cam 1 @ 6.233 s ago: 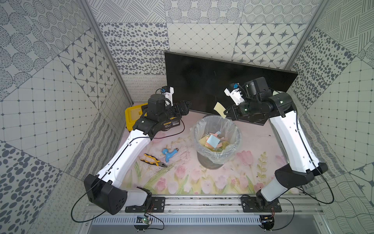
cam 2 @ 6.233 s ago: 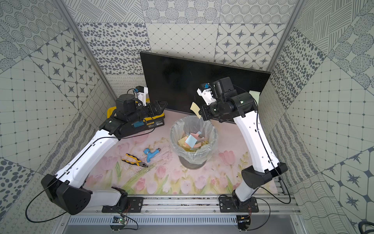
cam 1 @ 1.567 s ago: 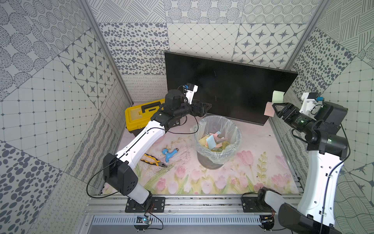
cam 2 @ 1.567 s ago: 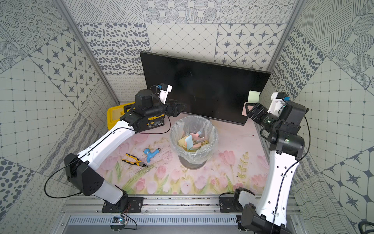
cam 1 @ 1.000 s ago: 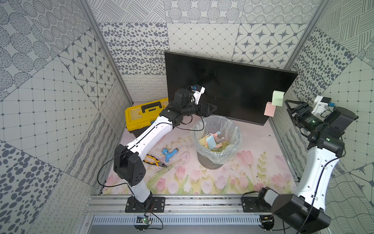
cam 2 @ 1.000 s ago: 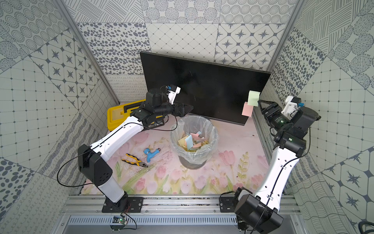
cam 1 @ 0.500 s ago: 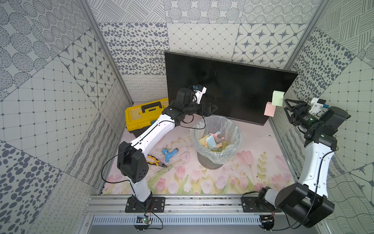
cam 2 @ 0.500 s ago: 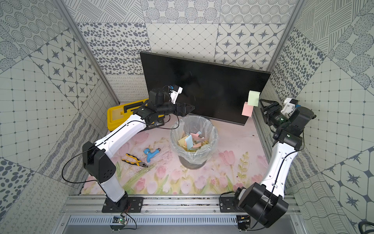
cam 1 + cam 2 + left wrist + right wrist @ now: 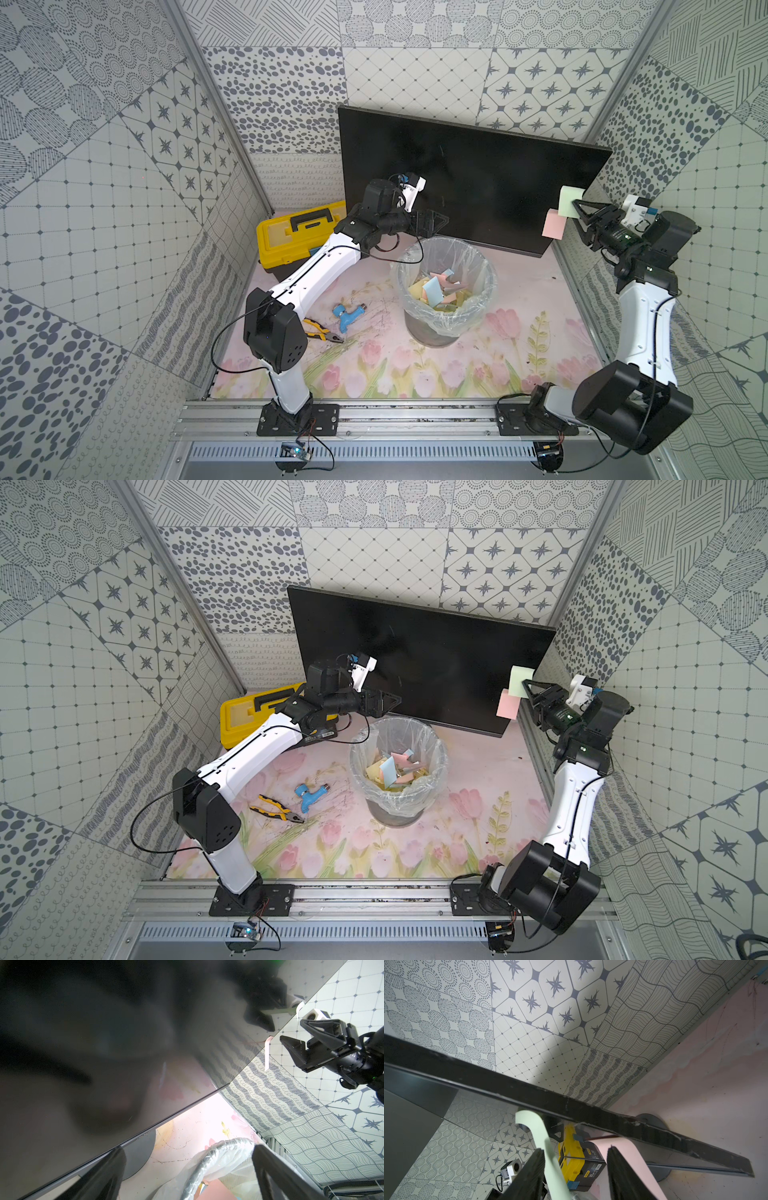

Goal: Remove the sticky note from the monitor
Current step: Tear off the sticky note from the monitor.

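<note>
— Green note (image 9: 568, 201) or pink note (image 9: 554, 223): which one is up?

— Green, I judge. Read a top view as a dial, twelve at the back wall. Both notes hang off the monitor (image 9: 457, 174) at its two-o'clock end, with pink just beside green, toward seven.

— And the right gripper (image 9: 578, 212)?

— It sits at three o'clock of the green note, nose pointing to nine. Its jaws stand apart and clamp nothing. In the right wrist view the green flap curls off the monitor's edge and runs in between them, lying along one finger (image 9: 529, 1174).

— The pink one?

— Its flap sits at the other finger. I cannot tell whether it lies inside the gap or behind that finger. A squeeze might catch both papers, so that is the thing to watch.

— Which way does the green flap run?

— Lengthwise with the fingers and edge-on to the gap, so closing jaws would meet its two flat faces. The stuck end is toward nine and the free end toward three. I reckon the peel wants a pull toward three, off the screen's edge.

— Left gripper (image 9: 436, 224)?

— Spread wide and empty. It hangs just past the bin's (image 9: 493, 276) twelve-o'clock rim, close to the monitor's lower edge and well apart from both notes.

— So the right arm takes it.

— It is far the nearer. About half the monitor's width lies between the left one and the notes.
</note>
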